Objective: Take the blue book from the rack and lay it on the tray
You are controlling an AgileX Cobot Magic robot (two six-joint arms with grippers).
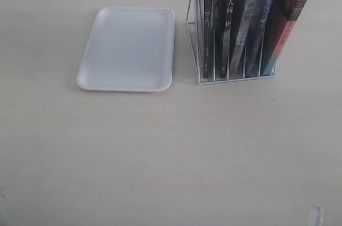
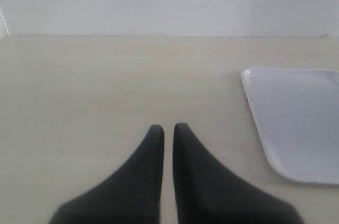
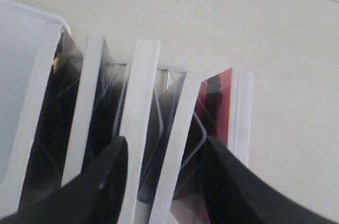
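Note:
The blue book stands upright in the white wire rack, fourth from the left, beside a taller red book. In the right wrist view I look down on the books' white page edges. My right gripper hangs open over them, its black fingers standing either side of two page edges, the blue book's and its neighbour's. The white tray lies flat to the left of the rack, with nothing on it. My left gripper hovers shut over bare table near the tray.
Three dark-spined books fill the rack's other slots. A rack wire rises between the blue book and the red book. A tray corner shows beside the rack. The pale table stretches in front.

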